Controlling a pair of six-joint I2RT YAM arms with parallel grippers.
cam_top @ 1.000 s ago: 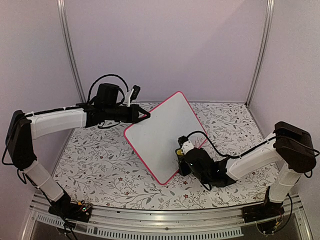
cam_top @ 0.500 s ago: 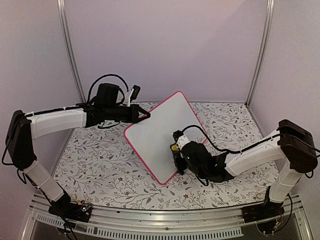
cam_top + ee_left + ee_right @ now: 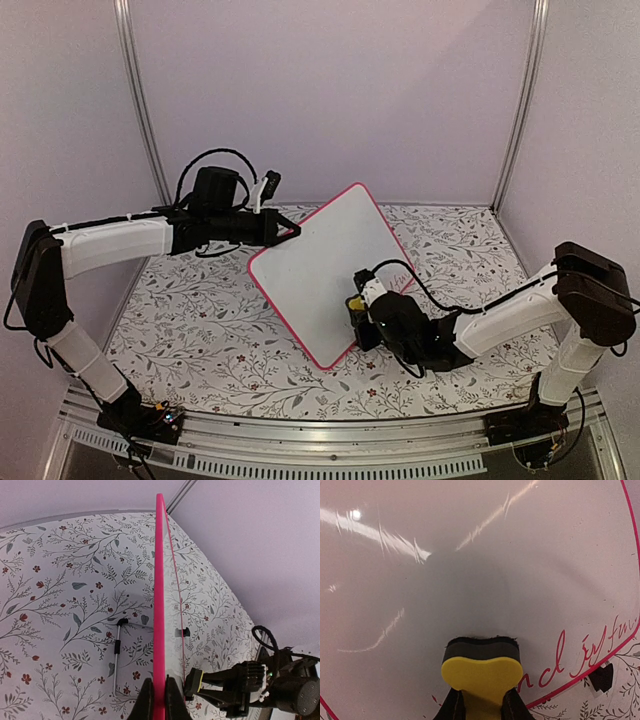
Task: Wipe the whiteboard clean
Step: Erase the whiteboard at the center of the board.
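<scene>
The whiteboard (image 3: 325, 270), white with a pink-red frame, stands tilted on one corner over the table. My left gripper (image 3: 290, 232) is shut on its upper left edge. In the left wrist view the frame (image 3: 159, 605) runs edge-on between the closed left gripper (image 3: 159, 692). My right gripper (image 3: 358, 306) is shut on a yellow block eraser (image 3: 482, 672). The eraser's dark felt side presses against the board face (image 3: 470, 555) near its lower right edge. Red handwritten lettering (image 3: 570, 662) shows beside the eraser. A black clip foot (image 3: 601, 677) sits just outside the frame.
A floral tablecloth (image 3: 200, 320) covers the table. A thin silver rod with black ends (image 3: 117, 652) lies on it behind the board. Pale walls and metal corner posts (image 3: 140, 110) close in the back and sides.
The right gripper slid the eraser left across the board, then back a little to the right. The left arm and the board have not moved.
</scene>
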